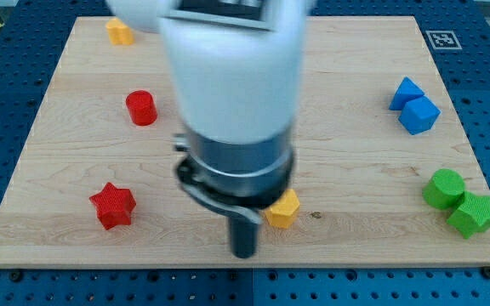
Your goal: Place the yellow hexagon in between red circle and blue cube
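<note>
Currently, nearest the view's bottom, my tip (243, 252) sat low on the pale wood-grain board (347, 51), just beside the yellow plastic hexagon block (282, 208), at its lower left; whether touching, can't tell, arm blurred. No jaws on this rig, only the dark rod, so nothing open or closed to log.

Step in hand, as I judged it: lining up behind the hexagon, w/ the push not yet done. Next move needs a push toward the view's top, aiming for the gap btw. the red plastic cylinder (the red circle) (141, 108) at upper left and the blue plastic cube (420, 114) at upper right; those two lay well apart.

Same depth approx.: red star block (112, 205) at left, green cylinder (444, 188) and green star-like block (473, 214), touching, at right. Farther: blue triangular block (406, 92) against the cube. Farthest: small yellow-orange block (119, 32), shape unclear. All blocks matte, moulded-looking, w/ hard edges.
</note>
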You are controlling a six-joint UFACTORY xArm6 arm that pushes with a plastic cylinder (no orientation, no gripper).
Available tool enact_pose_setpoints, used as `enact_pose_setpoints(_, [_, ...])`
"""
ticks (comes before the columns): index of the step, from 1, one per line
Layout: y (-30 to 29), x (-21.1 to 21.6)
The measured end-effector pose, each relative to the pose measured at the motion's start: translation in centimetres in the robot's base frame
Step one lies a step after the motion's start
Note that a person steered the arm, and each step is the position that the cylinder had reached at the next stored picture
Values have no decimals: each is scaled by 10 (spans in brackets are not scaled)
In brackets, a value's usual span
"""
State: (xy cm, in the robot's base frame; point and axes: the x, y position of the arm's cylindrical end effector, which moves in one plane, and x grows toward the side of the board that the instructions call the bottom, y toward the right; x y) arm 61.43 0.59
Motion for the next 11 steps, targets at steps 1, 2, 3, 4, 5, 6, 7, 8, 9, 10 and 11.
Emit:
enact_pose_setpoints(1, [25, -9])
enact_pose_setpoints(2, [22, -45])
enact_pose_setpoints(3, [21, -50])
enact_pose_setpoints(4, [25, -35])
enact_pose_setpoints(5, [36, -34])
enact_pose_setpoints(6, [37, -63])
enact_pose_setpoints(7, [37, -95])
enact_pose_setpoints(8, [37, -86])
enact_pose_setpoints(9, [38, -85])
enact_pose_setpoints(10, [31, -124])
enact_pose_setpoints(11, [21, -144])
